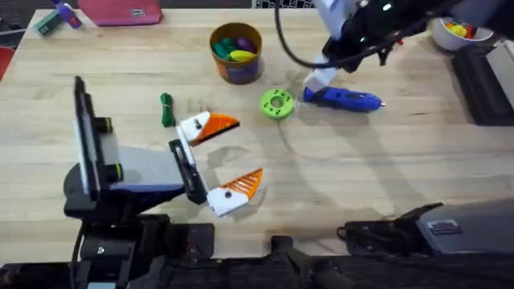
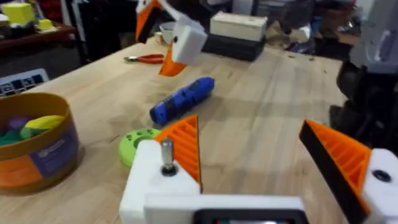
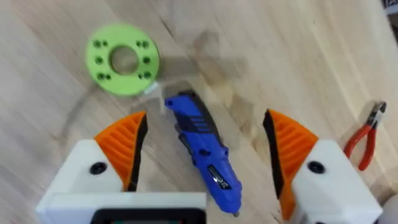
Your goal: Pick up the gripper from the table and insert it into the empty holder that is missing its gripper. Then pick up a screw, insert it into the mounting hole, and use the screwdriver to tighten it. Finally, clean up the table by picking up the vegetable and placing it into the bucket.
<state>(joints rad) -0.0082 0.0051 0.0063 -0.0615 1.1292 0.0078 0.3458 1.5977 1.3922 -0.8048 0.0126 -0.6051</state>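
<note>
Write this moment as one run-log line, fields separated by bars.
right gripper: open, straddling screwdriver | left gripper: open, empty | vegetable: on table

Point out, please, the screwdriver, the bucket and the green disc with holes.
screwdriver [image 3: 200,142]: right wrist view, mid-body.
bucket [image 1: 238,68]: overhead view, front wall.
green disc [image 1: 277,104]: overhead view, flat ring face.

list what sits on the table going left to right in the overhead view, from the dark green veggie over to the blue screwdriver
vegetable → bucket → green disc → screwdriver, with the right gripper open above its left end
</note>
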